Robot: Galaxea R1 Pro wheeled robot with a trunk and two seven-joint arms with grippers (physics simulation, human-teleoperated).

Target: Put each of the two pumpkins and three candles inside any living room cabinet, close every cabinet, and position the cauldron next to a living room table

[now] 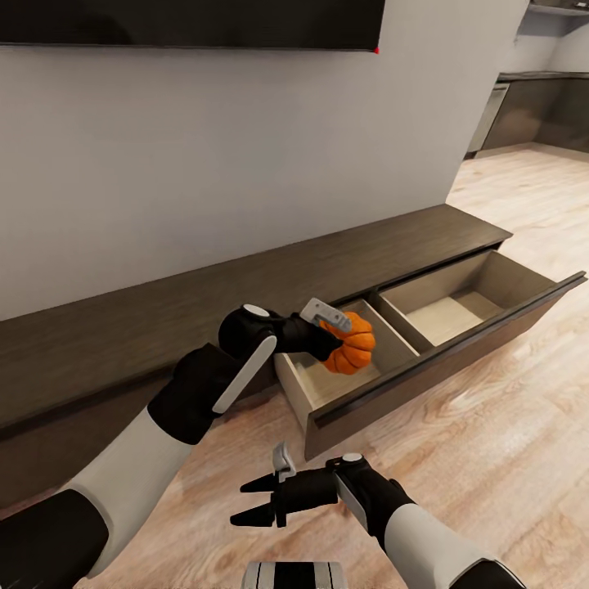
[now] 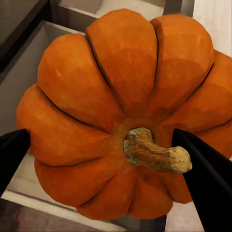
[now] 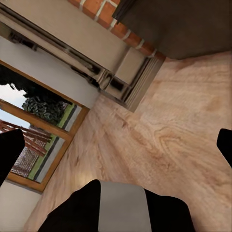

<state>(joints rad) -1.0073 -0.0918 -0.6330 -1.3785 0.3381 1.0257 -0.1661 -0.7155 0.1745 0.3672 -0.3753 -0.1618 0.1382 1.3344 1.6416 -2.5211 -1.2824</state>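
Nearest the head camera, at the bottom centre of the frame, the robot's right hand (image 1: 249, 501) hangs just above the light wood floor (image 1: 491, 458). Its two black fingers are spread apart with nothing between them, pointing toward the left of the frame. Seen from the right wrist, those fingertips sit at opposite edges of the picture, with plank floor, a strip of brick and a window (image 3: 34, 125) beyond.

Above it, at mid-frame, the left hand (image 1: 343, 339) reaches in from the lower left and grips a pumpkin (image 1: 352, 343). It is small, orange and ribbed. From the left wrist the pumpkin looms large, its short tan stem (image 2: 154, 152) facing the camera, with a black finger pressed against each side.

The pumpkin is held in the air over the left compartment of an open drawer (image 1: 442, 360). That drawer belongs to the cabinet (image 1: 147, 327), a long, low, dark-brown unit running along the white wall from the lower left toward the right of the frame. The drawer is pulled well out over the floor. A divider splits its tan interior in two, and both compartments show bare bottoms.

A black TV (image 1: 188, 23) runs along the top edge of the frame. At the upper right, the floor leads toward dark kitchen units (image 1: 540, 110).
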